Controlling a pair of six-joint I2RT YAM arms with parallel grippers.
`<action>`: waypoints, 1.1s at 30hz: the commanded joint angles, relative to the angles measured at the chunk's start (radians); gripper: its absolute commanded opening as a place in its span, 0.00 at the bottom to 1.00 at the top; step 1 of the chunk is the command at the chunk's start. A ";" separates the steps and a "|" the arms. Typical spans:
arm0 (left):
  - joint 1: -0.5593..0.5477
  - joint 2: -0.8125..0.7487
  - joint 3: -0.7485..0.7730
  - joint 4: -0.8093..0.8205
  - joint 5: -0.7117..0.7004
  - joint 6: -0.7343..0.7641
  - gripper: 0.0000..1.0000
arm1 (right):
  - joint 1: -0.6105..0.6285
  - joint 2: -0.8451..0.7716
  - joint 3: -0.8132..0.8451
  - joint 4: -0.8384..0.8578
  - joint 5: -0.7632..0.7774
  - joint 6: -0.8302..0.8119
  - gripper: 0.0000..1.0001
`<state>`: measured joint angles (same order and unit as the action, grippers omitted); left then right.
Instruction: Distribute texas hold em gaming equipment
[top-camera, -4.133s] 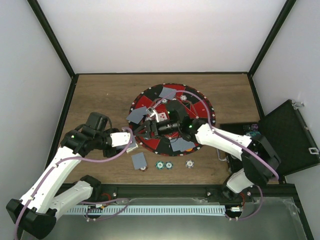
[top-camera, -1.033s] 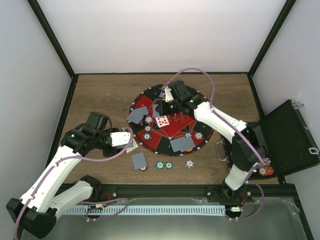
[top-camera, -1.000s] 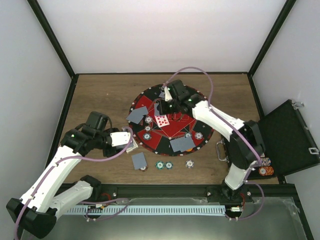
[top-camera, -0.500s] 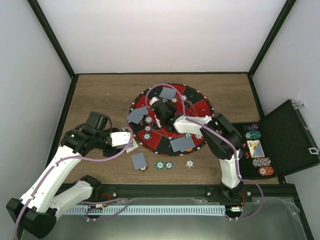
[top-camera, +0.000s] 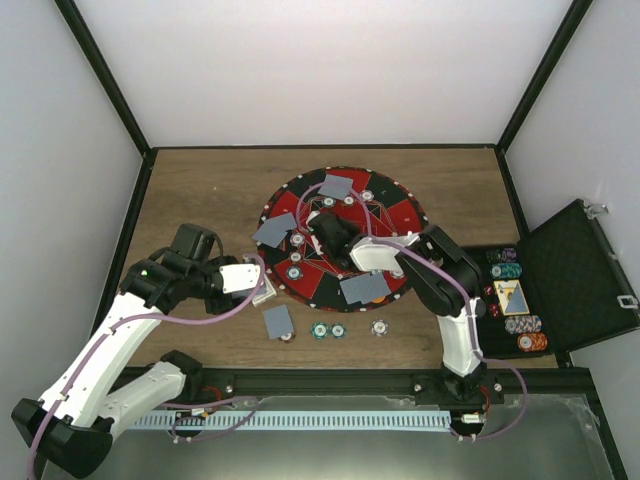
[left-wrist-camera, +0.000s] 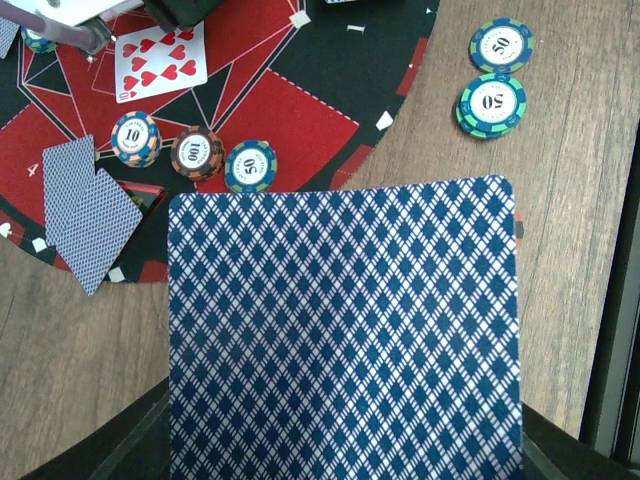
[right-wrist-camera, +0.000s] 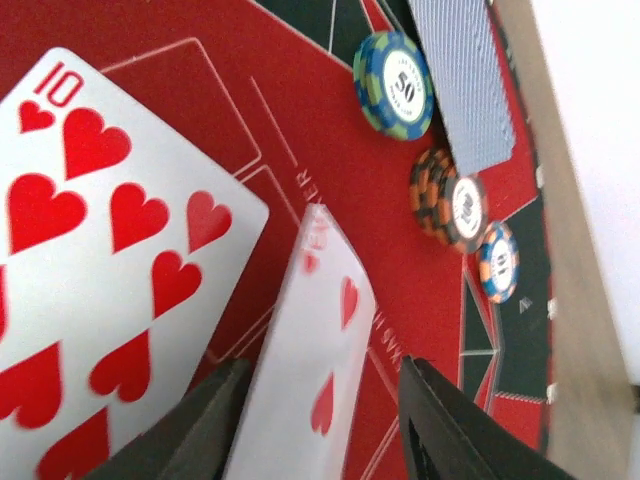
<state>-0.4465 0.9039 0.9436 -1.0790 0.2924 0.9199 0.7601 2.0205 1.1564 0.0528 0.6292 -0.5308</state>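
Round red-and-black mat (top-camera: 395, 212), flat and matte. The left gripper (top-camera: 262, 285) is clenched on a rectangular diamond-back card (left-wrist-camera: 345, 330) with rounded corners. Only the left wrist view shows its blue lattice print. Ahead of it, three striped-edge chips (left-wrist-camera: 197, 153) sit in a row. The right wrist view alone shows the right gripper (right-wrist-camera: 325, 400) with jaws parted. A glossy heart card (right-wrist-camera: 320, 330) is loose between them, gap on one side. The ten of hearts (right-wrist-camera: 90, 270) lies flat just beside.
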 joint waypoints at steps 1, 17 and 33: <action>0.002 -0.002 0.021 0.019 0.022 -0.002 0.05 | -0.002 -0.066 0.019 -0.160 -0.090 0.112 0.47; 0.002 -0.008 0.022 0.010 0.027 0.000 0.05 | -0.002 -0.168 0.088 -0.444 -0.323 0.344 0.79; 0.003 -0.007 0.023 0.020 0.025 0.005 0.05 | -0.123 -0.439 0.118 -0.351 -1.207 0.999 0.87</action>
<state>-0.4465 0.9039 0.9436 -1.0790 0.2970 0.9199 0.6346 1.6325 1.2964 -0.3756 -0.2188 0.2050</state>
